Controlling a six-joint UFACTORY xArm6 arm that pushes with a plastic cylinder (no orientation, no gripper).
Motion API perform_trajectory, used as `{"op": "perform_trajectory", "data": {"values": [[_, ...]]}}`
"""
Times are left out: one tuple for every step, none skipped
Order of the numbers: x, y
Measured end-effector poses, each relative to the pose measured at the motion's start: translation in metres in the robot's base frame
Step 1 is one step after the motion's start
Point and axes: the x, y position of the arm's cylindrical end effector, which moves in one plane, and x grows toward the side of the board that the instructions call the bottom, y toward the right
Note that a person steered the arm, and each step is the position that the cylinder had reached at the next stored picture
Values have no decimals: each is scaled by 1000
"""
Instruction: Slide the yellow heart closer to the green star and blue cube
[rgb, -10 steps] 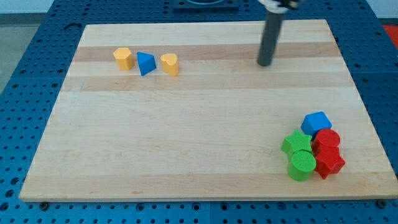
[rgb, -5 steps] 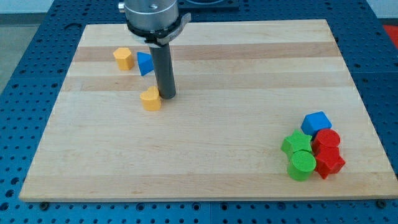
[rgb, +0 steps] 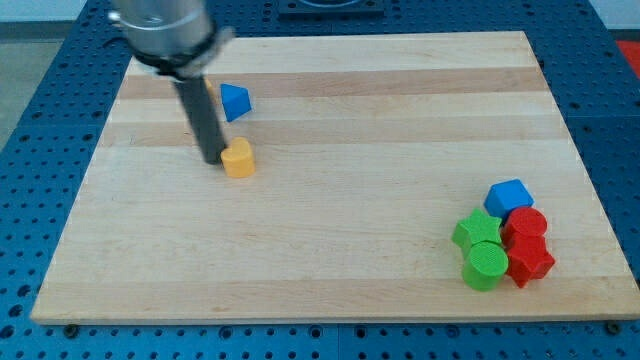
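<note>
My tip (rgb: 214, 160) rests on the wooden board (rgb: 330, 270) in its top-left part, at the end of a plain dark rod; there is no claw to spread or press together, so the rod holds nothing and only stands against things. The tip sits just at the view's left of the yellow heart (rgb: 238, 158), touching it or very nearly so; the exact contact is too fine to make out. The rod rises from there toward the board's top-left corner, where the grey arm body (rgb: 165, 30) covers part of the board's top edge.

Just above the yellow heart, toward the top edge, lies the blue triangular block (rgb: 234, 101), apart from both the heart and the rod.

Five of the remaining blocks form a tight cluster near the board's bottom-right corner, well apart from the heart. The blue cube (rgb: 509, 196) is the uppermost of them. Below it to the view's left is the green star (rgb: 476, 231), and under that the green cylinder (rgb: 485, 266). At the view's right of the green pair stand a red cylinder (rgb: 526, 224) and, beneath it, a red star (rgb: 530, 262). These five touch or nearly touch one another.

The board lies on a blue perforated bench (rgb: 40, 90).
</note>
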Motion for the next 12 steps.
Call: {"op": "perform_trajectory", "data": {"values": [[30, 80], [39, 120], [39, 118], [45, 125], [45, 110], [58, 109], [72, 138], [73, 184], [73, 197], [68, 182], [56, 173], [57, 194]]}}
